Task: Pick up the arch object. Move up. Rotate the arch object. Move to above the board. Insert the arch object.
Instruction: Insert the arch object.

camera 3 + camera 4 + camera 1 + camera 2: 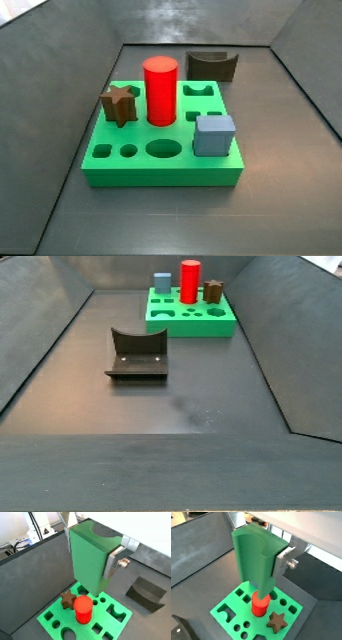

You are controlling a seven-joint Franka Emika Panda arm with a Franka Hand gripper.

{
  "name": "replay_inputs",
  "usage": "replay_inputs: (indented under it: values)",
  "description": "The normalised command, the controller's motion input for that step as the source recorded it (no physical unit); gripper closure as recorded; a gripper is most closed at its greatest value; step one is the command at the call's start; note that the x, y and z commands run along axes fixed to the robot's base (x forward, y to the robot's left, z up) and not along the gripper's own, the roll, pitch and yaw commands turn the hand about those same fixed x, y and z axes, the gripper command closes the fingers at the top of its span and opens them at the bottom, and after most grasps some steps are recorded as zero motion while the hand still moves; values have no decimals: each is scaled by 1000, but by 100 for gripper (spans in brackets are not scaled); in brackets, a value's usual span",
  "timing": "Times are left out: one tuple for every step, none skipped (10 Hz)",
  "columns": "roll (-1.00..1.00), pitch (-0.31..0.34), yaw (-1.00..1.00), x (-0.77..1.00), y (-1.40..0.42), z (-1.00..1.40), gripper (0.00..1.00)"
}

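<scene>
Both end effector (112, 561) fingers clamp the arch object (90, 557) above the board (50, 619).

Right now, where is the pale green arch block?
In both wrist views the arch object is held upright in the tool, up above the board, well above the red cylinder.

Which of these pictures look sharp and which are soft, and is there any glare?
In both wrist views the gripper with its pale green arch block looks fairly sharp; the green board below is softer. In a side view the back wall catches glare. In a side view the floor shows mottled sheen.
</scene>
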Motion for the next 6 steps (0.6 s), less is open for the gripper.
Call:
replay_inputs:
  values:
    - [0,4,0,0,0,0,100]
    - [0,6,0,0,0,0,100]
    - [0,-4,0,0,0,0,100]
    - [0,-4,0,0,0,0,100]
    - [0,-7,0,0,0,0,100]
    - [0,4,0,0,0,0,100]
